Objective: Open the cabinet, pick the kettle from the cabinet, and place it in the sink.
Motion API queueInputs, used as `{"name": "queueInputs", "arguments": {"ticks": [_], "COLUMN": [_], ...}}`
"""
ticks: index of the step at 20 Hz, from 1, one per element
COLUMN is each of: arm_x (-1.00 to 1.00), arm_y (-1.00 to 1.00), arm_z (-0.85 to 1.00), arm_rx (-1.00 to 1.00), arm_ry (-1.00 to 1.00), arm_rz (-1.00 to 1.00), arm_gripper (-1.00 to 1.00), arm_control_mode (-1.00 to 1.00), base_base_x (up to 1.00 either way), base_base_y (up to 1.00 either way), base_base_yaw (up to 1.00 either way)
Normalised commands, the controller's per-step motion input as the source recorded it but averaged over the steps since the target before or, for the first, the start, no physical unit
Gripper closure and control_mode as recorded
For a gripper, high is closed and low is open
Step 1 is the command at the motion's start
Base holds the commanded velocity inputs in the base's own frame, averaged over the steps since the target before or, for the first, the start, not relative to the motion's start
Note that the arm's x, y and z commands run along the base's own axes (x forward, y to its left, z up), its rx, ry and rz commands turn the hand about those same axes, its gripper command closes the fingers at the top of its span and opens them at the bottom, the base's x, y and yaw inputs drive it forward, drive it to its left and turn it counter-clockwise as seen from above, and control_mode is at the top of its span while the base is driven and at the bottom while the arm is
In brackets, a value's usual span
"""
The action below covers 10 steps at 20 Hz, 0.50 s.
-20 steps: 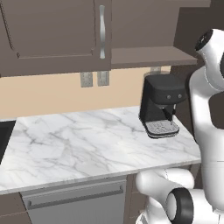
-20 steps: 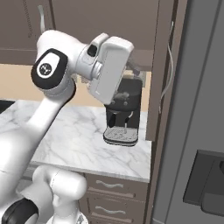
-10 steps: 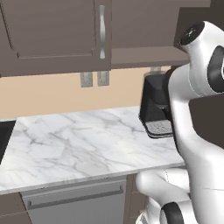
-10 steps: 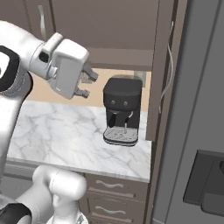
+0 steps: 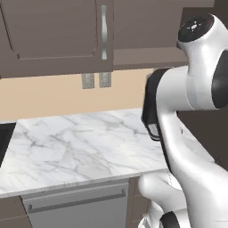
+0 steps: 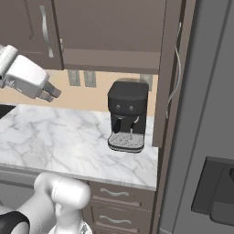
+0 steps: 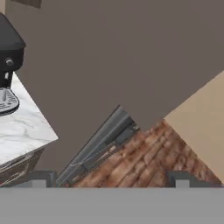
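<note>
Reaching the wide-open, empty end effector [image 6: 51,93] up over the surface [image 6: 55,137] toward the shut cabinet's [image 5: 53,35] handle [image 5: 103,32], aiming to slip fingers around it.

The white arm with dark joints bends left, its two-finger gripper [image 6: 51,93] raised, jaws spread wide, holding nothing.

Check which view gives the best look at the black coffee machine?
The right base view: the coffee machine stands whole and unobstructed on the marble counter, front and drip tray facing the camera. In the left base view the arm covers most of it, leaving a dark sliver. The hand view catches just part of it at the left edge.
</note>
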Motion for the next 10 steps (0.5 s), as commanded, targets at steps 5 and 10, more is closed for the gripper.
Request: {"name": "queueInputs", "arguments": {"ticks": [5, 10], "arm_x": [-0.30, -0.13], "arm_y": [0.52, 0.29], "arm_z": [-0.08, -0.40], "arm_rx": [0.26, 0.11], "arm_ry": [-0.27, -0.31], "arm_rz": [0.05, 0.23], "arm_gripper": [-1.00, -1.00], "arm_control_mode": [-1.00, -1.00], "base_base_x": [0.00, 0.00], "base_base_y": [0.00, 0.00], "base_base_yaw": [0.00, 0.00]}}
